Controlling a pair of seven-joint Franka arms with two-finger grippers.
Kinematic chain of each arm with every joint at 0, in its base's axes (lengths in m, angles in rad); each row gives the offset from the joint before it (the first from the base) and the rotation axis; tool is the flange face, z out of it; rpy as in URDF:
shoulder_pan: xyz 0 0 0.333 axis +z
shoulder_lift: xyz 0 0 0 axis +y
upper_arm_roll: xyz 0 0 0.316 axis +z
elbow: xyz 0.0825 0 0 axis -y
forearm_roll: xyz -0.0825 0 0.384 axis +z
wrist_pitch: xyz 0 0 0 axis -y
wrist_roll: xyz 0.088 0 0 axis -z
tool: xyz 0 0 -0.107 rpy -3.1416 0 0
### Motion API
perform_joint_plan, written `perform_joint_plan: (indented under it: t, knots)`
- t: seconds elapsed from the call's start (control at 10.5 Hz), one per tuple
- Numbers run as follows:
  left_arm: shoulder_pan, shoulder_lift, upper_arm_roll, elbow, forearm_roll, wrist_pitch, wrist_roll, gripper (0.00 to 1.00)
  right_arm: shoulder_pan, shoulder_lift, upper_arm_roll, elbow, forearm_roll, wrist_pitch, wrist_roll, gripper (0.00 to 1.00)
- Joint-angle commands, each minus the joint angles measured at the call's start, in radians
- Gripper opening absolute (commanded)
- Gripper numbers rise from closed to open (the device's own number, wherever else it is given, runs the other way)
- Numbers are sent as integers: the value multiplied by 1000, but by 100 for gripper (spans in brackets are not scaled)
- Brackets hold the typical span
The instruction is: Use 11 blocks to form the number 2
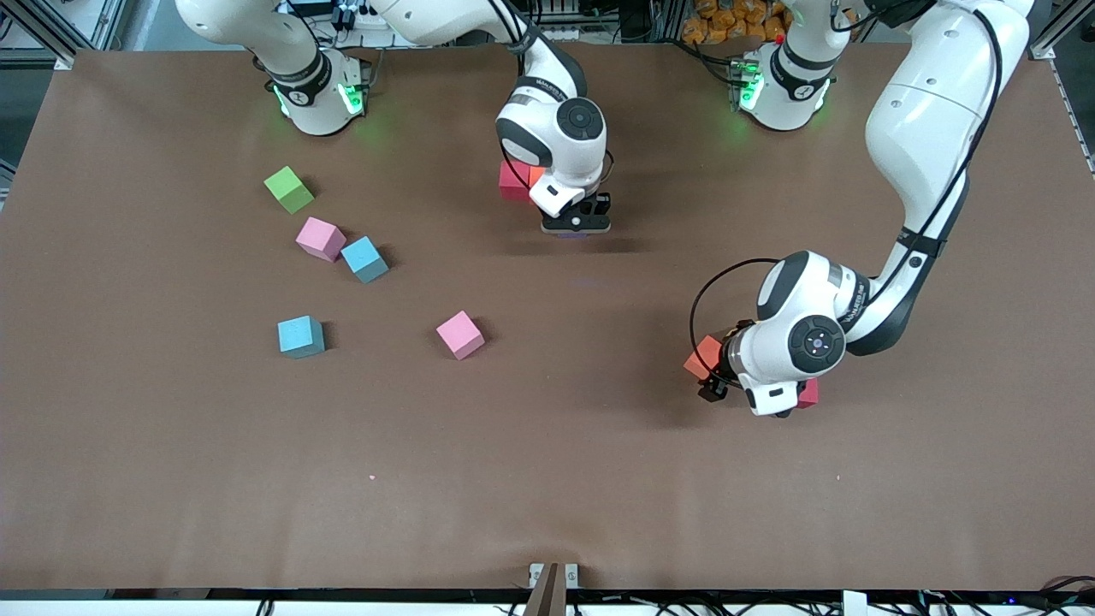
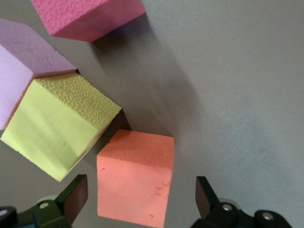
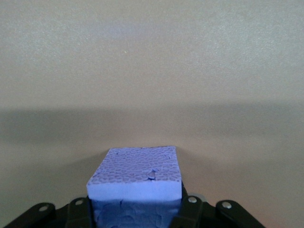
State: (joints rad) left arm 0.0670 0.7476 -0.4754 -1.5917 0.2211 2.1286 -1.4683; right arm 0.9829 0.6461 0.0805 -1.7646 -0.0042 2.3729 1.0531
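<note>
My right gripper (image 1: 577,224) is shut on a purple block (image 3: 135,178) and holds it over the middle of the table, beside a red block (image 1: 512,181) and an orange block (image 1: 536,174). My left gripper (image 2: 140,190) is open, and its fingers (image 2: 76,195) straddle an orange block (image 2: 135,178) without touching it. In the left wrist view a yellow block (image 2: 59,126), a purple block (image 2: 21,71) and a red block (image 2: 88,16) lie close by. In the front view this left gripper (image 1: 717,381) sits low over the orange block (image 1: 703,358), with the red block (image 1: 808,393) beside it.
Toward the right arm's end lie loose blocks: a green cube (image 1: 289,189), a pink one (image 1: 320,238), a light blue one (image 1: 364,258), another light blue one (image 1: 300,336) and a pink one (image 1: 460,334) nearer the middle.
</note>
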Motion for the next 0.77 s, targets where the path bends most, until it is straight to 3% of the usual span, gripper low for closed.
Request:
perform_joint_plan:
  t: [0.0, 0.29, 0.38, 0.48, 0.57, 0.67]
  knots:
    - [-9, 4, 6, -1, 24, -10, 2, 100, 25, -20, -7, -27, -23, -8, 39, 28]
    - [-10, 22, 6, 1, 26, -1, 3, 100, 28, -25, -8, -29, -23, -8, 39, 28]
    - [-10, 30, 8, 4, 29, 1, 6, 92, 29, -25, -7, -29, -23, -8, 39, 28]
    - [-9, 30, 6, 7, 40, 1, 17, 70, 29, -25, -7, -29, -23, -8, 39, 28]
    - [-7, 30, 6, 10, 41, 1, 25, 51, 29, -25, -8, -29, -25, -8, 39, 44]
    - [-7, 30, 6, 12, 41, 2, 25, 34, 31, -25, -8, -29, -25, -9, 38, 89]
